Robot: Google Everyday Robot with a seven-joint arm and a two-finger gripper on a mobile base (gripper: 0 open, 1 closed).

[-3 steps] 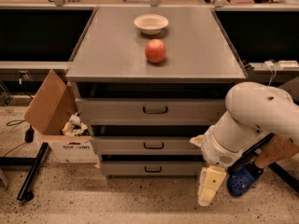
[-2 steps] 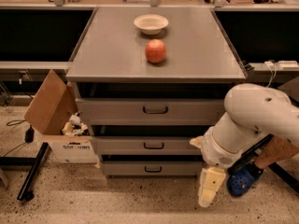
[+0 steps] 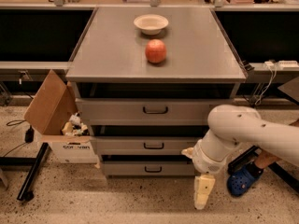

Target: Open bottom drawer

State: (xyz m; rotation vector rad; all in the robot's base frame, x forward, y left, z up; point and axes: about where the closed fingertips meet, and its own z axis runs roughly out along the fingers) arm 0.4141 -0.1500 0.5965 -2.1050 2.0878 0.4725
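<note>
The grey cabinet has three drawers. The bottom drawer [image 3: 140, 168] is the lowest, with a small dark centre handle [image 3: 153, 170], and its front sits flush, shut. My gripper [image 3: 203, 192] hangs from the white arm [image 3: 243, 134] at the cabinet's lower right, pointing down toward the floor. It is to the right of the bottom drawer's front and slightly below it, about a hand's width from the handle.
The middle drawer [image 3: 145, 145] and top drawer [image 3: 149, 110] are above. A red apple [image 3: 155, 51] and a white bowl [image 3: 151, 23] sit on the cabinet top. An open cardboard box [image 3: 58, 125] stands at left. A blue shoe [image 3: 243, 180] is on the floor at right.
</note>
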